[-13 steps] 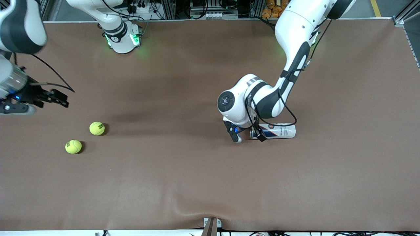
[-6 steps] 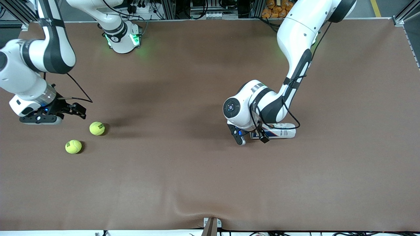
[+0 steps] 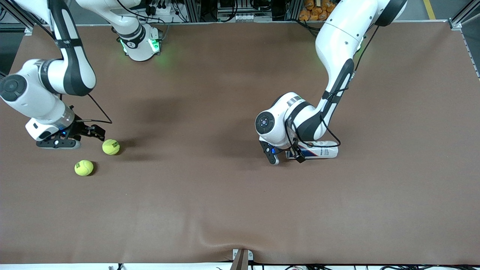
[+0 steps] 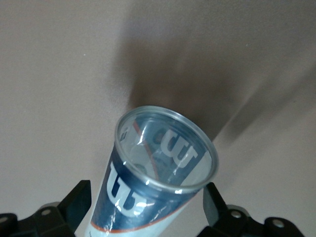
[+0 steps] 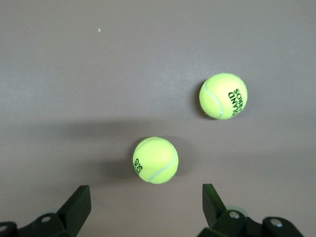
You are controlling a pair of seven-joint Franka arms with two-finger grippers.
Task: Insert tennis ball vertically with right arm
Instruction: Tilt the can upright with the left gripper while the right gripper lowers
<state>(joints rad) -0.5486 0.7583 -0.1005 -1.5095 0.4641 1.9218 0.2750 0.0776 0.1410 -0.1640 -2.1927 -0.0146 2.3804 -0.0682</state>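
Note:
Two yellow-green tennis balls lie on the brown table toward the right arm's end, one (image 3: 111, 147) farther from the front camera than the other (image 3: 84, 167). My right gripper (image 3: 57, 143) hangs well above the table near them, open and empty. In the right wrist view one ball (image 5: 155, 160) lies just ahead of the open gripper (image 5: 146, 206), the other ball (image 5: 223, 96) farther off. A clear tennis-ball can (image 3: 318, 150) with a blue and white label lies on its side. My left gripper (image 3: 285, 156) is open and straddles the can's open end (image 4: 165, 148).
The brown table (image 3: 210, 210) has a raised wrinkle at its front edge by a small bracket (image 3: 242, 257). Part of another arm stands at the back edge.
My right arm has swung in from the table's end and come down toward the two balls. My left arm has shifted slightly at the can. The balls and can have not moved.

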